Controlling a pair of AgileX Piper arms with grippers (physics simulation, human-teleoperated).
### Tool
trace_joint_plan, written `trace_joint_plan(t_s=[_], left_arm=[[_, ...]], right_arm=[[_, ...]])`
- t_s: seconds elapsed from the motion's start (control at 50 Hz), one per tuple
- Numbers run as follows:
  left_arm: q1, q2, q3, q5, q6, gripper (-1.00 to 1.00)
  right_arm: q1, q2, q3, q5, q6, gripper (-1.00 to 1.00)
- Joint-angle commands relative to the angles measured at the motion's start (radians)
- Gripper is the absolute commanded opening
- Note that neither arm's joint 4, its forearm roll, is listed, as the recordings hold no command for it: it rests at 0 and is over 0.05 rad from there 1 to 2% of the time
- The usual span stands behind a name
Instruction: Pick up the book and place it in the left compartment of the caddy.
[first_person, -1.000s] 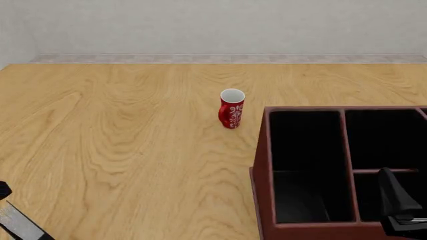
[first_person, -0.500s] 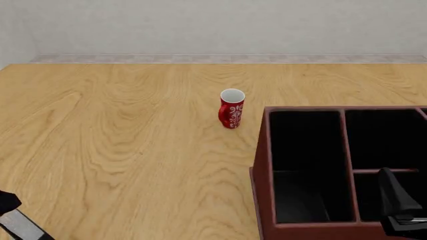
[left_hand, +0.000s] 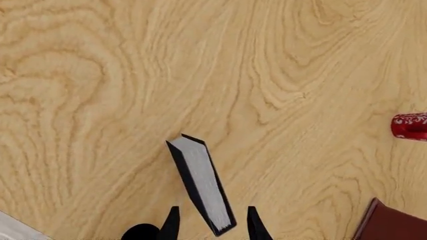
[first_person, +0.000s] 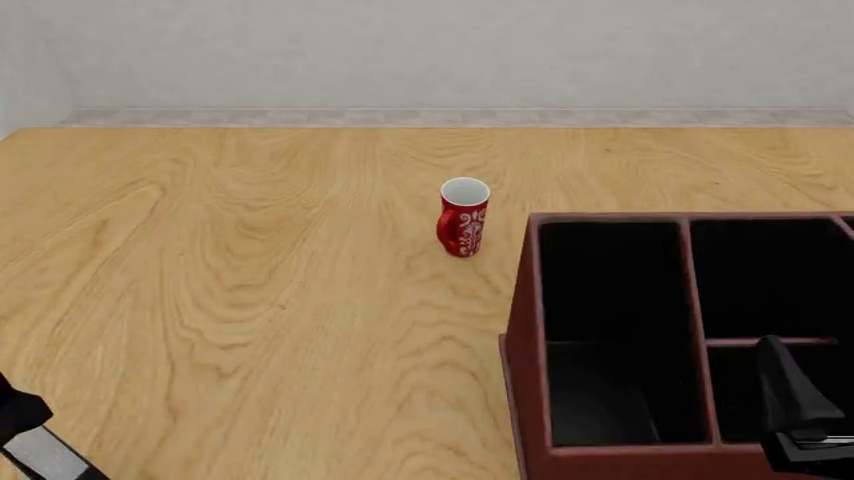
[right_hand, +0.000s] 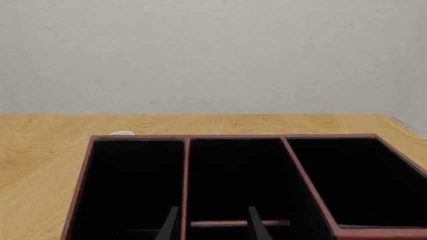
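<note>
The book (left_hand: 200, 182), black covers with white page edges, stands edge-up in the left wrist view. My left gripper (left_hand: 213, 209) is open and straddles the book's near end, with bare wood showing between each finger and a cover. In the front view only a pale, dark-edged strip of the book (first_person: 47, 458) shows at the lower-left corner. The caddy (first_person: 523, 330), a reddish-brown box lined in black, sits at the right. Its left compartment (first_person: 607, 290) holds nothing. My right gripper (right_hand: 212, 209) is open and hovers over the caddy's (right_hand: 77, 192) near side, facing the middle compartment.
A red patterned mug (first_person: 463, 222) stands upright just beyond the caddy's far-left corner, and also shows as the mug (left_hand: 410, 126) in the left wrist view. The right arm (first_person: 797, 405) hangs over the caddy's near right part. A corner of the caddy (left_hand: 393, 225) lies near the book.
In the front view, the black piece above the pale strip at the lower-left corner has slid down and to the right. The right arm, mug and caddy have not moved.
</note>
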Motion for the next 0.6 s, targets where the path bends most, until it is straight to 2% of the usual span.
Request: trace_joint_plan(t_s=[0.02,0.6], left_arm=[[0.001,0.006,-0.003,0.001,-0.005,1.00],[0.004,0.019,0.019,0.001,-0.005,1.00]], right_arm=[[0.000,-0.002,0.001,0.000,0.000,1.00],[0.000,-0.002,0.001,0.000,0.000,1.00]])
